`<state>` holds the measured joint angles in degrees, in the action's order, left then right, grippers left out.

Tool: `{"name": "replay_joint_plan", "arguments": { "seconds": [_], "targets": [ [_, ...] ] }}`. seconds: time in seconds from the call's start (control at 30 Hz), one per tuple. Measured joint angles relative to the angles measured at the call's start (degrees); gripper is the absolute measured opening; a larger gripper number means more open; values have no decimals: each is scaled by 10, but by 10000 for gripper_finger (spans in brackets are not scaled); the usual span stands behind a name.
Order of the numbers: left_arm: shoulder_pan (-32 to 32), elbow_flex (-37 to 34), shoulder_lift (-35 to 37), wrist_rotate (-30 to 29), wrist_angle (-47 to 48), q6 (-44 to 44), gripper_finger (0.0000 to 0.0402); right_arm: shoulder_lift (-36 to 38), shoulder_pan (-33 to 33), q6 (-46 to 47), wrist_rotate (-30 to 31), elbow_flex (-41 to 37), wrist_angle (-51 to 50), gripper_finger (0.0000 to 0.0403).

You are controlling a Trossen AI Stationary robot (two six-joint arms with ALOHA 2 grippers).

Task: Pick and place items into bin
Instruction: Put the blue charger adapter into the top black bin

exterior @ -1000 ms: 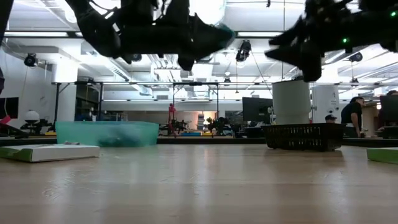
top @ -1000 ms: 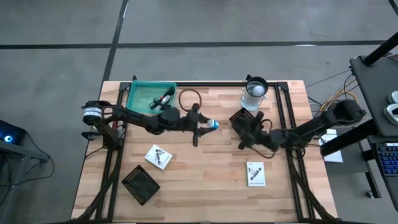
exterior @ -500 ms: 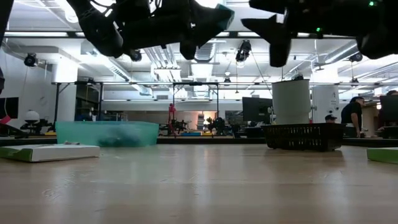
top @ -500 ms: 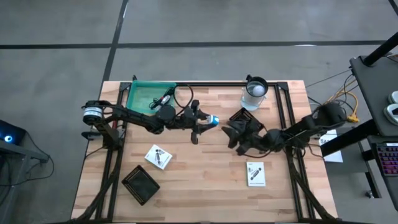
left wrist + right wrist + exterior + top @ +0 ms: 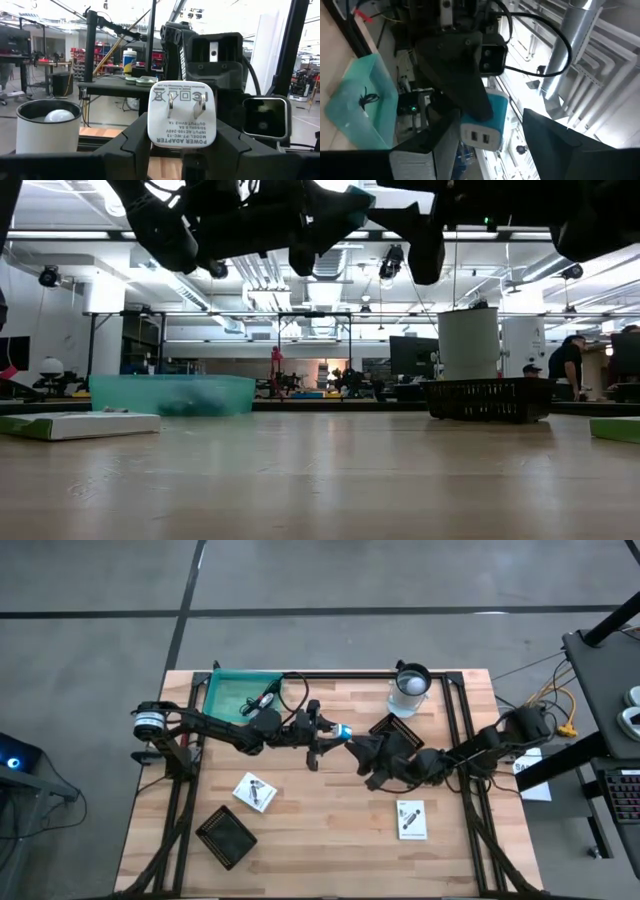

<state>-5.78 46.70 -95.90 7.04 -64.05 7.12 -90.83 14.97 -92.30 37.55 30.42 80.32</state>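
Observation:
My left gripper (image 5: 328,735) is over the table's middle, shut on a white and blue power adapter (image 5: 343,731), well above the wood. The adapter's pronged face shows in the left wrist view (image 5: 182,114), its blue side and ports in the right wrist view (image 5: 485,122). My right gripper (image 5: 362,752) is open just right of the adapter, its fingers (image 5: 434,145) standing either side of it; I cannot tell whether they touch. The green bin (image 5: 240,696) at the far left holds a black-and-red cable (image 5: 263,697). White packets (image 5: 255,792) (image 5: 411,819) lie flat on the table. My left gripper pinches the adapter by two opposite sides (image 5: 152,131) between its two fingers. The fingers lie about level and point toward the table's right. The pronged face looks back at the wrist, and the adapter is lifted clear of the table.
A white cup with a white ball (image 5: 408,688) stands at the far edge. One black mesh tray (image 5: 392,728) lies under my right arm, and another (image 5: 225,838) is near the front left. Bare wood lies between the packets.
My right gripper has moved toward the table's left and up, closing in on the adapter held by my left gripper. My left gripper has raised the adapter a little.

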Motion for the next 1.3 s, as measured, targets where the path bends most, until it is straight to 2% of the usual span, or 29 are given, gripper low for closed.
{"name": "replay_joint_plan", "arguments": {
  "seconds": [0.73, 1.17, 1.3],
  "targets": [
    [0, 8, -3, 32, -4, 1, 127, -1, -25, -2, -2, 18, -11, 201],
    [0, 11, -5, 33, 2, 1, 127, -1, -27, 40, -15, 40, -52, 201],
    [0, 10, -5, 32, 3, 1, 127, -1, -27, 66, -12, 40, -52, 178]
  ]
}}
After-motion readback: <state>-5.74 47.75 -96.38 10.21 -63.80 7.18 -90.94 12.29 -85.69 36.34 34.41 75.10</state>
